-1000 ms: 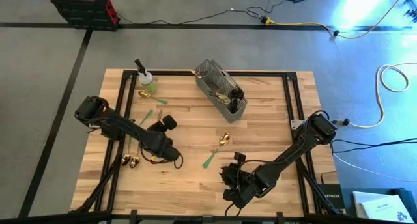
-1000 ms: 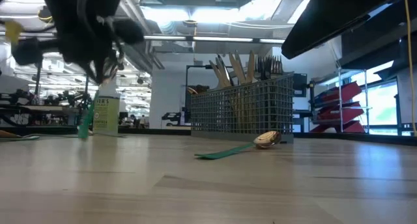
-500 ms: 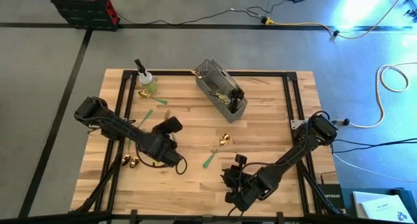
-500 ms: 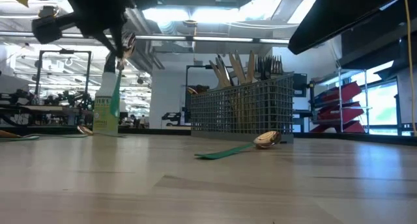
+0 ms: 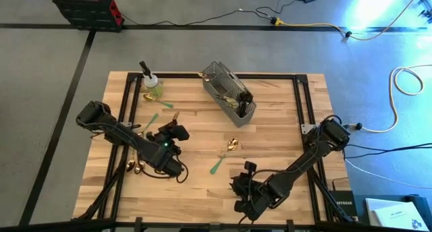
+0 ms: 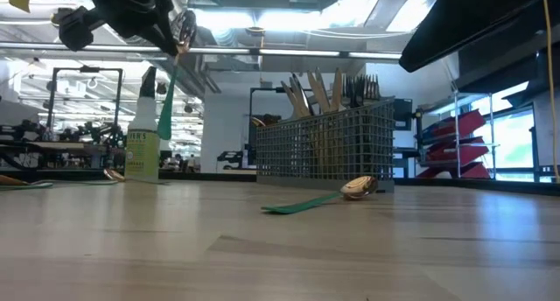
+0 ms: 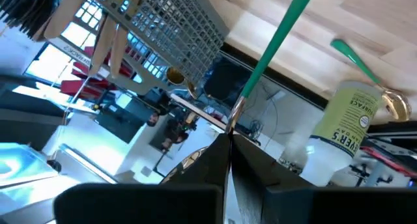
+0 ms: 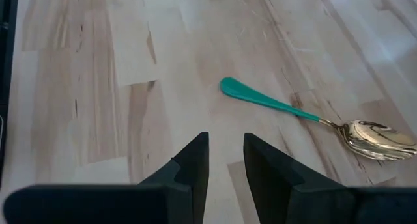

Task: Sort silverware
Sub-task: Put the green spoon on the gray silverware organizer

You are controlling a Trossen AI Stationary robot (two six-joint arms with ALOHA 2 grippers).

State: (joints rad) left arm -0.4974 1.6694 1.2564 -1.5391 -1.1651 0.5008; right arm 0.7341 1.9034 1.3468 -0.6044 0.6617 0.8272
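- Pale butcher-block worktop (image 5: 270,124), planked, with a black frame along its edges, standing on a grey floor.
- I see my left gripper (image 6: 179,30) raised above the worktop's left half, fingers clamped on a green-handled utensil (image 6: 165,108). Its long axis hangs close to vertical, green handle downward, gold end pinched between the fingertips (image 7: 221,146).
- My right gripper (image 8: 226,162) sits low near the worktop's front edge, fingers parted by a narrow gap, holding nothing.
- Green-handled gold spoon (image 8: 313,120) lies flat near the worktop's centre, just ahead of the right gripper. Its polished bowl points toward the rear edge, its slim matte handle toward the front edge.
- Grey wire-mesh caddy (image 5: 229,94), rectangular, stands near the rear edge with gold and dark utensils upright in it.
- Spray bottle (image 5: 150,80) of green liquid stands near the rear-left corner, with a gold spoon (image 5: 147,96) just beside it.
- Two gold utensils (image 5: 133,167) lie near the left edge.
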